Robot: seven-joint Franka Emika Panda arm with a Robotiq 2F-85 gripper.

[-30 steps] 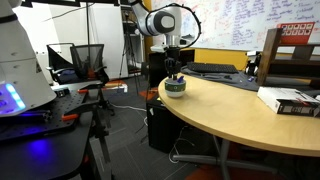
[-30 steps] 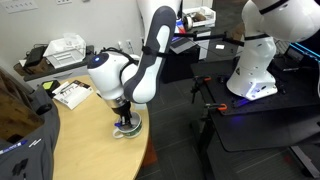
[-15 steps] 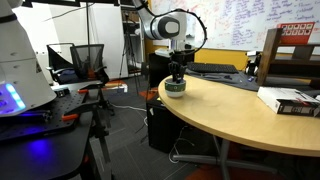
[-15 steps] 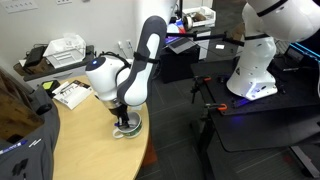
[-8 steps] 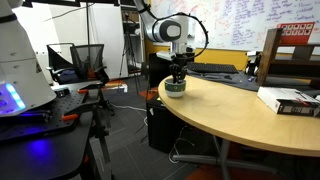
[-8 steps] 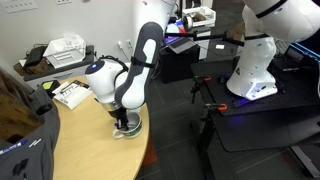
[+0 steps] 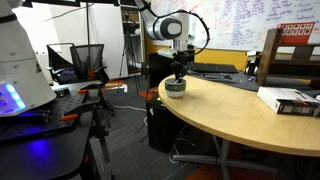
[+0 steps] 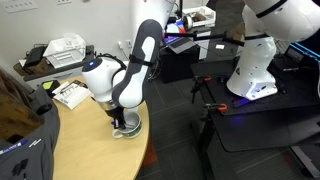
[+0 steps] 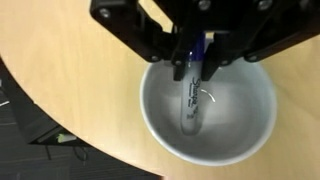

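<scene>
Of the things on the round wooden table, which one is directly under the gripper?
The white bowl at the table edge: the gripper holds a pen down into it. The flat box lies far away.

Only the word Sharpie on the pen can be read: the whiteboard [image 7: 236, 22] scrawl at 1 o'clock and the box [image 7: 290, 100] print at 3 o'clock are too small.
</scene>
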